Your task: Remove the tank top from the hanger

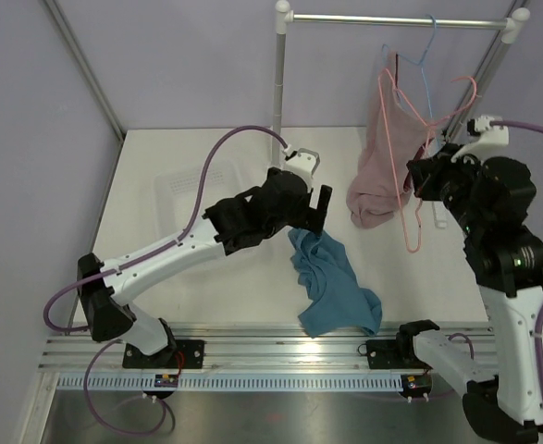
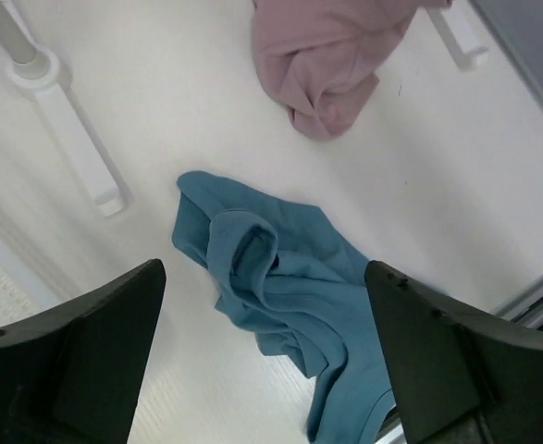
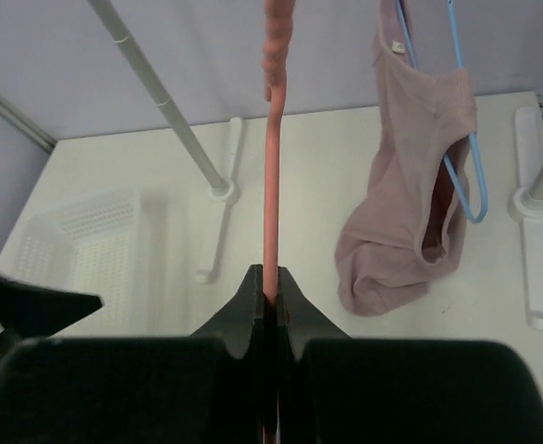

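Observation:
The teal-blue tank top (image 1: 334, 289) lies crumpled on the white table (image 1: 206, 277), free of the hanger. In the left wrist view the tank top (image 2: 290, 287) spreads below and between my fingers. My left gripper (image 1: 319, 209) hangs just above its upper end, open and holding nothing (image 2: 264, 277). The thin salmon-pink hanger (image 1: 407, 231) is bare and tilted, held up in the air right of the tank top. My right gripper (image 1: 423, 181) is shut on one of its thin rods. In the right wrist view the hanger (image 3: 273, 185) rises straight out of the closed gripper (image 3: 271, 277).
A dusty-pink top (image 1: 377, 176) hangs on a pale blue hanger (image 1: 426, 65) from the rack's rail (image 1: 401, 18), its lower end resting on the table. The rack's post (image 1: 280, 74) stands at the back. A white basket (image 3: 77, 240) sits at the left.

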### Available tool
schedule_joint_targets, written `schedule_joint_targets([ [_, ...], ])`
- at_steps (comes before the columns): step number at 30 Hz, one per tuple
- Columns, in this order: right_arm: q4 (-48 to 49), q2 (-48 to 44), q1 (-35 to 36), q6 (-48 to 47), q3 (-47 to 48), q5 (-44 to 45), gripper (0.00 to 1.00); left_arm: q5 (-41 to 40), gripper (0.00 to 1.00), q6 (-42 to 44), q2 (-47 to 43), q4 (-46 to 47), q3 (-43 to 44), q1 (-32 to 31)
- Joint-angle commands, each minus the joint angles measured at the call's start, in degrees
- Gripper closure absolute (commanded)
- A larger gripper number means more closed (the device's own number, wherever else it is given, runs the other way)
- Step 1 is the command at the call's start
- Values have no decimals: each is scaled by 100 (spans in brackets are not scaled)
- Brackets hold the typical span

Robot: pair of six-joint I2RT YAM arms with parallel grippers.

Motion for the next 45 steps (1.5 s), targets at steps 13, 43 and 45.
schedule_joint_targets([
  [13,111,3614,-11,-1000,3313,620,100,-454,1,-215,-2832,-898,-972,-90],
  [43,-846,4935,-11,-1036,5216,321,1,-576,1,-136,-2738,16,-2178,-670],
  [45,-951,4426,-11,-1001,4821,251,1,-585,1,-136,-2553,130,-2134,-792],
])
